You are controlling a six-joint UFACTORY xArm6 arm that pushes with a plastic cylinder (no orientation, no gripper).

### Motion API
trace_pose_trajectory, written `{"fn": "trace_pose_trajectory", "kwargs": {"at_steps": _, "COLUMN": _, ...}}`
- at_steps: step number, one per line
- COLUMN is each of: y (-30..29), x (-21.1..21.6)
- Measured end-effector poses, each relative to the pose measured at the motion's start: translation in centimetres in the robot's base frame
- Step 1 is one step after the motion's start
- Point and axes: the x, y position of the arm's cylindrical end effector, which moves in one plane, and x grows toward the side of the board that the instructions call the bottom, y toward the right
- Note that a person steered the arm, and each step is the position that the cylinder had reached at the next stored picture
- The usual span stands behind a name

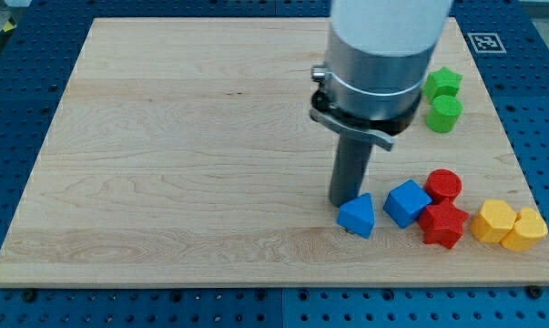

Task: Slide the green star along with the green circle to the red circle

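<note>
The tip [345,202] (a bare rod, gripping nothing) rests just behind the blue triangle [357,216]. The green star [442,83] and green circle [444,114] touch, up toward the view's right; the red circle [443,186] lies below them.

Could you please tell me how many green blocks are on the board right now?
2. The green star sits near the view's right edge toward the top, and the green circle lies just below it, touching. The arm could hide another.
</note>
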Motion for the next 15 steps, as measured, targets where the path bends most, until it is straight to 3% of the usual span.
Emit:
{"fn": "trace_pose_trajectory", "kwargs": {"at_steps": 2, "y": 1.1, "x": 0.0}}
{"fn": "trace_pose_trajectory", "kwargs": {"at_steps": 3, "y": -2.0, "x": -2.3}}
{"fn": "trace_pose_trajectory", "kwargs": {"at_steps": 4, "y": -3.5, "x": -10.4}}
{"fn": "trace_pose_trajectory", "kwargs": {"at_steps": 5, "y": -4.0, "x": -21.4}}
{"fn": "trace_pose_trajectory", "kwargs": {"at_steps": 6, "y": -3.2, "x": -25.7}}
{"fn": "trace_pose_trajectory", "kwargs": {"at_steps": 7, "y": -0.1, "x": -25.7}}
{"fn": "trace_pose_trajectory", "kwargs": {"at_steps": 8, "y": 8.4, "x": -26.3}}
{"fn": "trace_pose_trajectory", "kwargs": {"at_steps": 9, "y": 12.1, "x": -26.3}}
{"fn": "trace_pose_trajectory", "kwargs": {"at_steps": 10, "y": 14.5, "x": -23.3}}
{"fn": "trace_pose_trajectory", "kwargs": {"at_steps": 15, "y": 15.1, "x": -15.8}}
